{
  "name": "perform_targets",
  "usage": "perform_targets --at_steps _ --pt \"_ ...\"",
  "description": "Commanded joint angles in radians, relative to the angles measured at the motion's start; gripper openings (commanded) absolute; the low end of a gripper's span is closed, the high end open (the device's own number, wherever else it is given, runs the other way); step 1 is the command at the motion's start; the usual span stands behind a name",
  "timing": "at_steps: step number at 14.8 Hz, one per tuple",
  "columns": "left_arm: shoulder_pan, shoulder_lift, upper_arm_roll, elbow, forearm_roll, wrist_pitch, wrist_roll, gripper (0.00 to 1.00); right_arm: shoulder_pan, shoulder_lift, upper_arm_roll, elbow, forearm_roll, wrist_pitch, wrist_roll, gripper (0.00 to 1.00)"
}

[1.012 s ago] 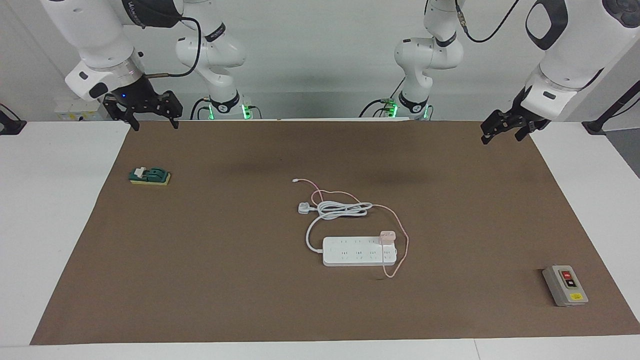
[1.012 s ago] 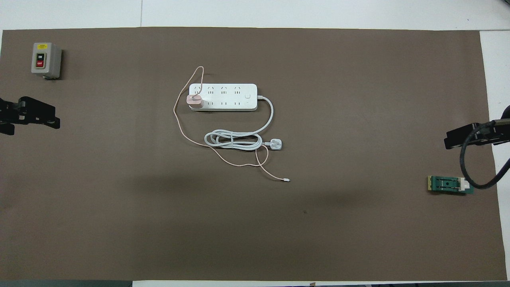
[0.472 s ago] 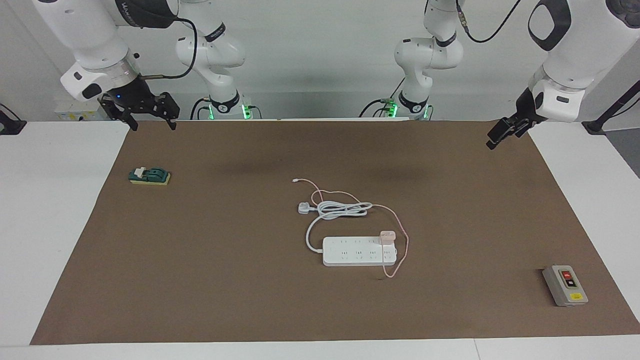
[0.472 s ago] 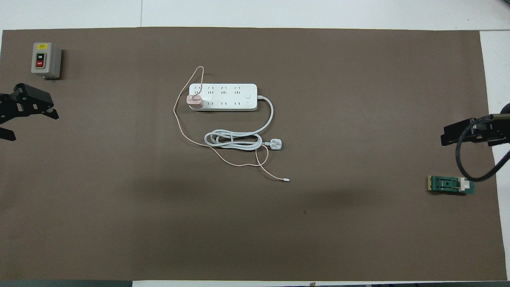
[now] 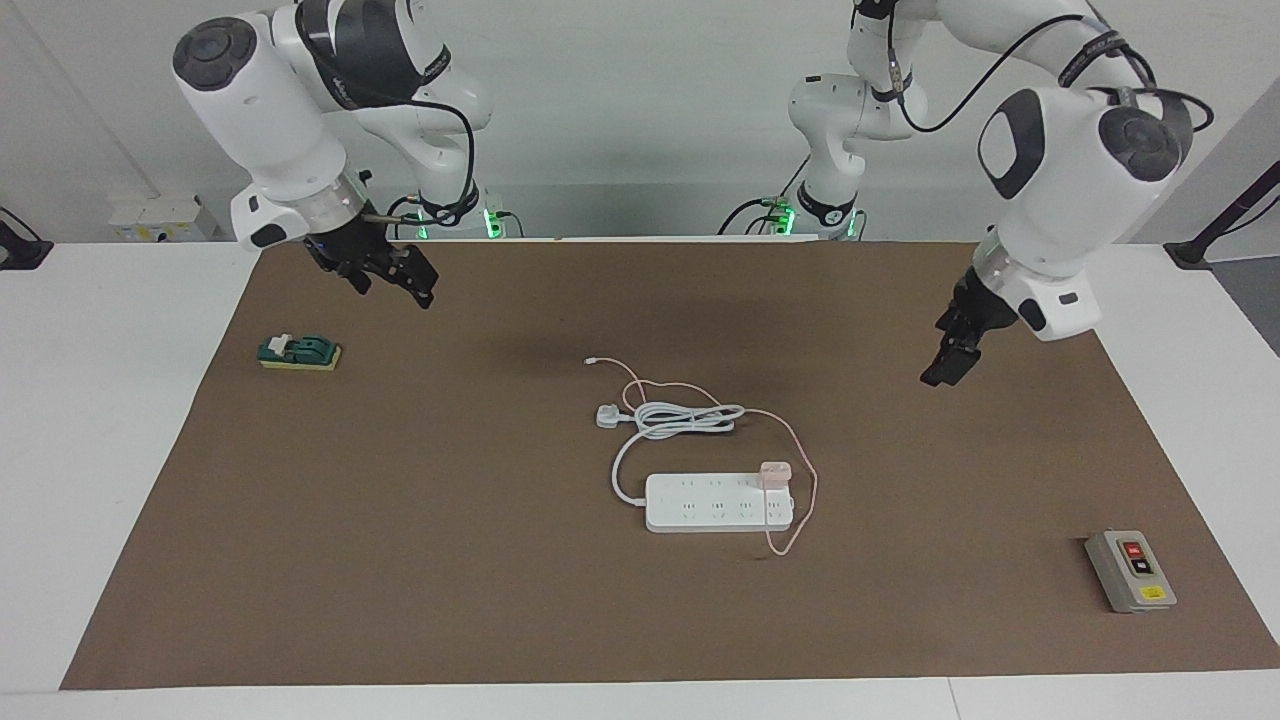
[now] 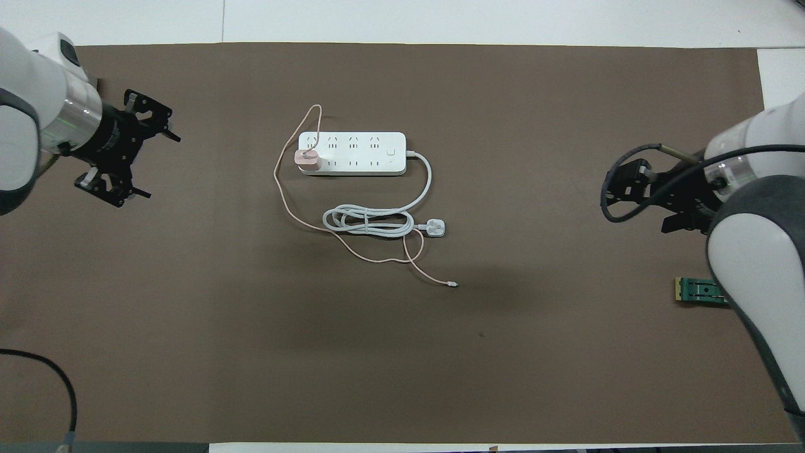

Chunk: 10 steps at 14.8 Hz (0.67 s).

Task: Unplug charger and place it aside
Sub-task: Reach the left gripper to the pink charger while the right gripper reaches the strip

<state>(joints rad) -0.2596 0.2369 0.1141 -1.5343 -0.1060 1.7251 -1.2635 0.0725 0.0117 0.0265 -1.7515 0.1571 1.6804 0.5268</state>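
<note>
Sitting plugged into the white power strip (image 5: 719,502) near the middle of the brown mat (image 5: 400,560), the pink charger (image 5: 775,472) is occupying the socket at the strip's end toward the left arm's side. Its thin pink cable (image 5: 806,480) is looping around that end of the strip and trailing past the coiled white cord (image 5: 680,418) and three-pin plug (image 5: 608,415) toward the robots' edge of the mat. The left gripper (image 6: 157,162) is hanging in the air over bare mat toward the left arm's end, fingers spread wide and gripping nothing. The right gripper (image 5: 395,285) is hanging over the mat near the robots' edge; its fingers are standing wide open. A grey switch box (image 5: 1130,571) is resting in the mat's corner away from the robots, and a small green part (image 5: 299,352) is lying toward the right arm's edge.
</note>
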Motion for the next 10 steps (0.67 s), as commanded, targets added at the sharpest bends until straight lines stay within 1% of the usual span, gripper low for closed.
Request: perform_targets --at_steps 1,4,6,7,8,10 --pt "-0.032 0.062 0.015 0.039 -0.020 0.066 -0.193 1.00 0.085 0.097 0.000 0.001 0.065 0.112 0.248 1.00" --pt "-0.049 0.162 0.013 0.069 -0.023 0.178 -0.446 1.00 0.150 0.188 0.000 0.004 0.149 0.250 0.402 1.00" --pt "-0.111 0.247 0.021 0.124 -0.018 0.202 -0.510 1.00 0.177 0.234 0.000 0.012 0.234 0.318 0.494 1.00" --pt "-0.121 0.293 0.022 0.163 -0.018 0.206 -0.546 1.00 0.194 0.284 0.000 0.041 0.281 0.350 0.549 1.00" --pt "-0.122 0.311 0.021 0.175 -0.018 0.223 -0.578 1.00 0.211 0.331 0.000 0.073 0.309 0.376 0.588 1.00" --pt "-0.127 0.321 0.019 0.172 -0.020 0.255 -0.600 1.00 0.248 0.419 0.000 0.128 0.340 0.430 0.675 1.00"
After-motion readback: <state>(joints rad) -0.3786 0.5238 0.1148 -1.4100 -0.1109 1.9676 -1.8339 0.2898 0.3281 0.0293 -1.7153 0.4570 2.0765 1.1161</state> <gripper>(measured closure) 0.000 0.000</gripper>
